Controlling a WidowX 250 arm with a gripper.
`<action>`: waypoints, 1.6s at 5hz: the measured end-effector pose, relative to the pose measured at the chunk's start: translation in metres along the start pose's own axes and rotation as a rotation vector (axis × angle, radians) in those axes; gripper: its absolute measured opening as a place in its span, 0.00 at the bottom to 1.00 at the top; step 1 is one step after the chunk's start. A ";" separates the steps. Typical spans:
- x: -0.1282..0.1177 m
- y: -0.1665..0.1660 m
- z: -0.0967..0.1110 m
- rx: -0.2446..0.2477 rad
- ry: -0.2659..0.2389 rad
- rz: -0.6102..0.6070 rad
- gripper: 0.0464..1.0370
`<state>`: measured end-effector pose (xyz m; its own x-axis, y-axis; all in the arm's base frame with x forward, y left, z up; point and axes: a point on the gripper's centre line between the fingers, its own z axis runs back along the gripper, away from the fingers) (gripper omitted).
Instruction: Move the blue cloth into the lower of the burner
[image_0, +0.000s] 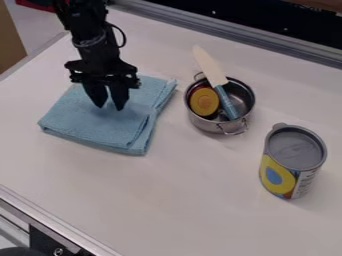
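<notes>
The black gripper (110, 106) hangs over the blue cloth (93, 125) at the upper left of the table, its fingers apart and pointing down. Its fingertips are at the cloth's upper middle part; whether they touch the fabric I cannot tell. The cloth lies folded and flat in several layers, its back edge partly hidden behind the gripper.
Right of the cloth stands a small metal pot (207, 123) holding a knife (210, 66) with a blue handle and a round yellow-orange thing (204, 101). A can (277, 175) with a grey lid stands farther right. Metal rails border the white table (180, 200).
</notes>
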<state>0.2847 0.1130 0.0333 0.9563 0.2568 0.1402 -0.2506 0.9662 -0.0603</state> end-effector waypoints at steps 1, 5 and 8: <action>0.004 -0.001 0.000 0.021 -0.022 -0.005 0.13; 0.003 0.010 -0.023 0.078 -0.023 0.003 0.01; -0.047 0.035 -0.016 0.081 0.056 -0.135 0.01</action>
<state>0.2337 0.1346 0.0089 0.9884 0.1246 0.0866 -0.1281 0.9911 0.0352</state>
